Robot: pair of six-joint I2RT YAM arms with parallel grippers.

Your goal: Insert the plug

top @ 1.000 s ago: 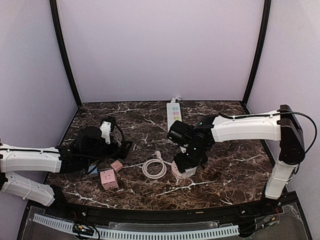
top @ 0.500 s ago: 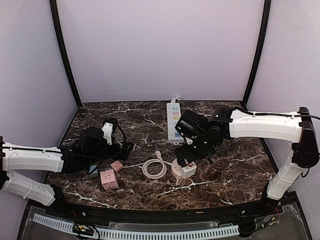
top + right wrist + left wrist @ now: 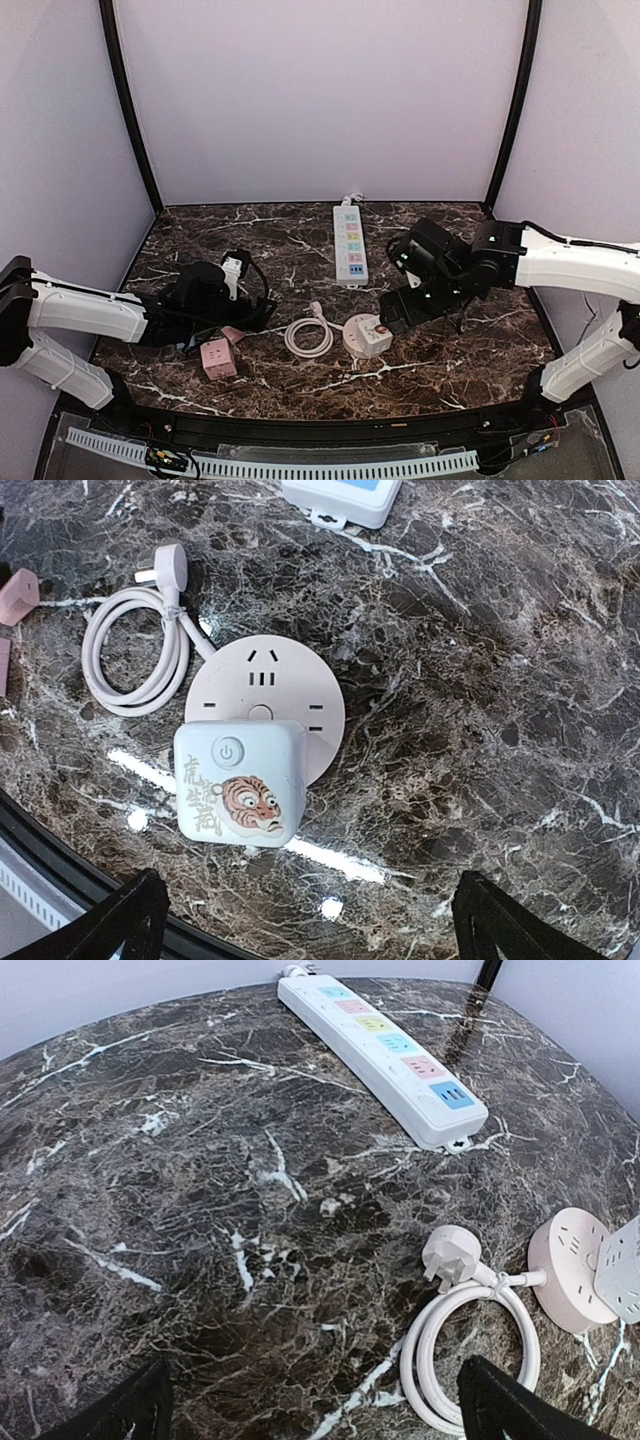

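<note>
From above, we see a dark marbled table (image 3: 470,350) with an arm reaching in from each side. A white cube plug (image 3: 381,340) sits on a round socket (image 3: 354,336) near the middle of the table. The right gripper (image 3: 393,312) hangs just beside it, apart from it, jaws wide and holding nothing. A coiled cable (image 3: 308,338) lies left of the socket, its wall plug (image 3: 317,310) loose on the table. A long power strip (image 3: 350,243) lies behind. Two pink adapters (image 3: 218,357) lie on the left, beside the left gripper (image 3: 258,305).

Through the left wrist camera, the left gripper (image 3: 315,1380) shows two dark fingertips (image 3: 140,1400) spread far apart, with only bare table between them. Ahead lie the power strip (image 3: 385,1045), the wall plug (image 3: 452,1255), the coiled cable (image 3: 470,1350), the round socket (image 3: 565,1270) and an edge of the cube plug (image 3: 625,1270).

Through the right wrist camera, the right gripper (image 3: 308,890) is spread wide and empty. The cube plug (image 3: 240,795), bearing a tiger picture and a power button, rests on the near part of the round socket (image 3: 265,680) and overhangs its rim. Whether its pins are fully seated we cannot tell. The coiled cable (image 3: 135,650) lies to the left.
</note>
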